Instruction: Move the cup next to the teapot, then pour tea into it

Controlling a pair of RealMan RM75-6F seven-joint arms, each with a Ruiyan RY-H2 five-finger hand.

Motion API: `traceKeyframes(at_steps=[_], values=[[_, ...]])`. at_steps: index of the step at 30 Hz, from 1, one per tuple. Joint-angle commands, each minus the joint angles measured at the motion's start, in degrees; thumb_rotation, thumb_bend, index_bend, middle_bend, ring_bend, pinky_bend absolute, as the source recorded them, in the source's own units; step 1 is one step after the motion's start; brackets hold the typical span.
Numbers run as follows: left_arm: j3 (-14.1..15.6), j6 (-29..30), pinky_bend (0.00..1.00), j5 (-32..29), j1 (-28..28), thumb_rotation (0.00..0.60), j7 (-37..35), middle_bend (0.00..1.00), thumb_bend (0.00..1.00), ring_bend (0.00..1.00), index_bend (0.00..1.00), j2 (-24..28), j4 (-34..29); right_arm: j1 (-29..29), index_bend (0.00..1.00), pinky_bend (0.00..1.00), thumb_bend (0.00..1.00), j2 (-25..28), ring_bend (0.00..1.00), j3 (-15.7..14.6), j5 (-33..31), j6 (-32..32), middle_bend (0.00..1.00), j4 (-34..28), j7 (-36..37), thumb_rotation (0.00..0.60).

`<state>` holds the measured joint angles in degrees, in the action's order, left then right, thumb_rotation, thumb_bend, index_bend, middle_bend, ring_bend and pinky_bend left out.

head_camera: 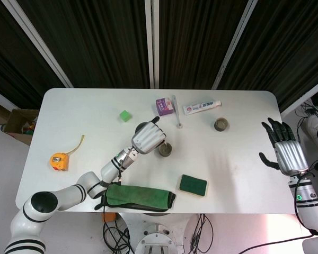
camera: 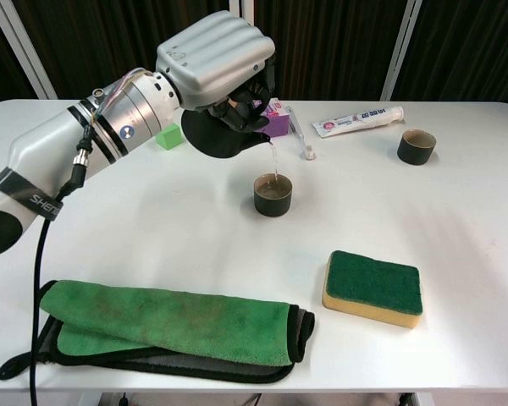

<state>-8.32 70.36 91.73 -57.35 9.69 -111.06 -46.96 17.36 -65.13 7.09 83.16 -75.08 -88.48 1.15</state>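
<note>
A: Where are we on the task?

B: Pour phase, we'd say. The left robot hand (camera: 216,63) grips the dark teapot (camera: 218,135), tilted with the spout down, and a thin stream drops into the cup (camera: 273,194) right under it. The cup stands on the bench (camera: 457,228) just below the pot, so we judge the move step done. Liquid shows inside the cup; we can't tell the level. Left to do: finish the pour, level the pot, set it down.

A: Going left to right, what else do we log?

B: A yellow tape measure (head_camera: 59,160) far left with its tape curled out, hard case. A green cloth (camera: 165,321), fuzzy and folded over a dark layer, at the near edge. A small green cube (head_camera: 126,115), matte. Then the hand's smooth ribbed grey shell and the rounded matte black pot. The cup is a short dark cylinder, dull finish. A purple box (head_camera: 164,106) sits behind the pot, a toothbrush (head_camera: 177,117) beside it, thin and pale. A sponge (camera: 372,288), green scrub top on a yellow foam base, rectangular. A toothpaste tube (camera: 358,122), glossy white. A second dark cup (camera: 416,146) stands well apart on the right.

A: And the right side?

B: The right robot hand (head_camera: 284,151) hovers off the bench's right edge, fingers spread wide, holding nothing.
</note>
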Motion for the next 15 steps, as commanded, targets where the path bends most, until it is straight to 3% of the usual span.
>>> traceKeyframes(at_steps=[1, 15], values=[[0.02, 0.03, 0.42, -0.03, 0.08, 0.6, 0.1, 1.0, 0.29, 0.99, 1.0, 0.1, -0.22, 0.01, 0.0, 0.0, 0.27, -0.03, 0.0, -0.02, 0.0, 0.03, 0.0, 0.03, -0.04, 0.6], [0.1, 0.31, 0.42, 0.36, -0.03, 0.6, 0.22, 1.0, 0.29, 0.99, 1.0, 0.52, -0.44, 0.07, 0.0, 0.0, 0.27, -0.05, 0.0, -0.01, -0.05, 0.12, 0.0, 0.06, -0.17, 0.6]])
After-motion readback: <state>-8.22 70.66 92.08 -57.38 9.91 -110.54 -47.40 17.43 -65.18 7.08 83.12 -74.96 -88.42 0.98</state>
